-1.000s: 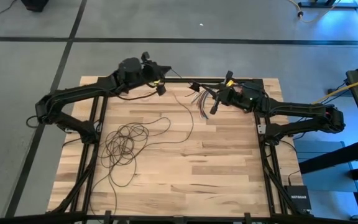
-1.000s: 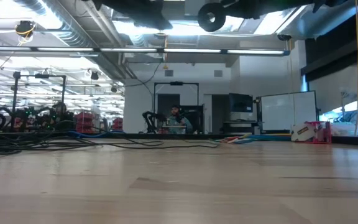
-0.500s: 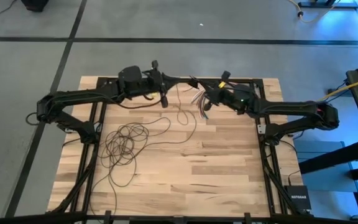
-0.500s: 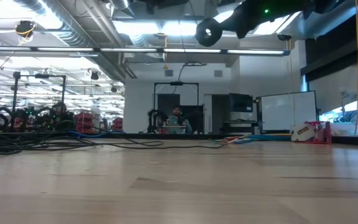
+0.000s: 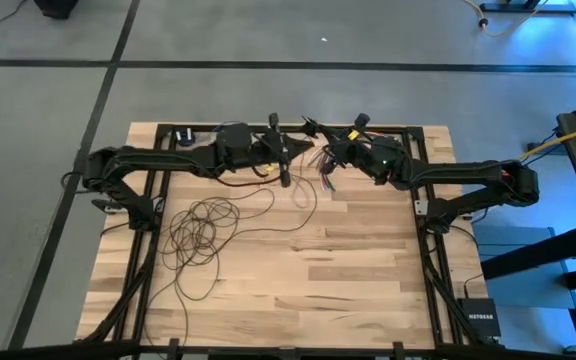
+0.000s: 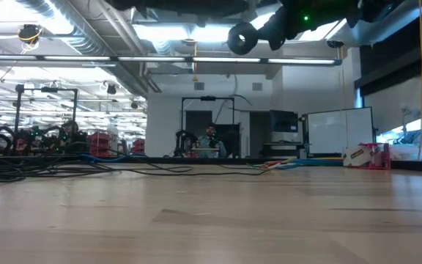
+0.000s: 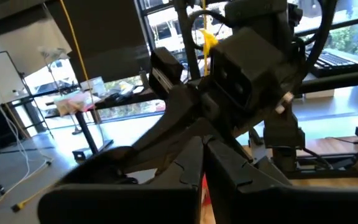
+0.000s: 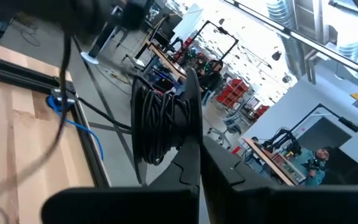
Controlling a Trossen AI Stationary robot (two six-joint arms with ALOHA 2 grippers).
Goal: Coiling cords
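The cords are one thin dark wire. Its loose loops (image 5: 201, 228) lie in a pile on the left half of the wooden table (image 5: 368, 262), and one strand (image 5: 308, 200) rises from the pile to the grippers near the far edge. My left gripper (image 5: 286, 172) is shut and points level at my right gripper (image 5: 326, 160), close beside it. My right gripper (image 8: 197, 152) is shut too, and a tight dark coil (image 8: 161, 121) of the cord sits at its fingers. The low view shows a dark ring (image 6: 242, 38) high above the table. My left gripper is shut where the rising strand (image 5: 295, 185) ends, level and coming from the table's left. The wire is too thin to show between its fingers (image 7: 219, 165) in the wrist view. My right gripper carries the coil (image 8: 166, 134) of several turns wound on a spool at the tips of its shut fingers. It comes level from the table's right. The coil hangs clear of the table.
A short fan of multicoloured wires (image 5: 323, 172) lies on the table below the two grippers. The black frame rail (image 5: 268, 128) runs along the far edge, with a small dark object (image 5: 184, 135) at its left. The table's near and right parts are bare wood.
My left gripper has swept toward the table's right edge, closing in on my right gripper, and has turned level. It drew the rising strand along with it. My right gripper has tipped and rolled a little in place. The pile on the table has stayed put.
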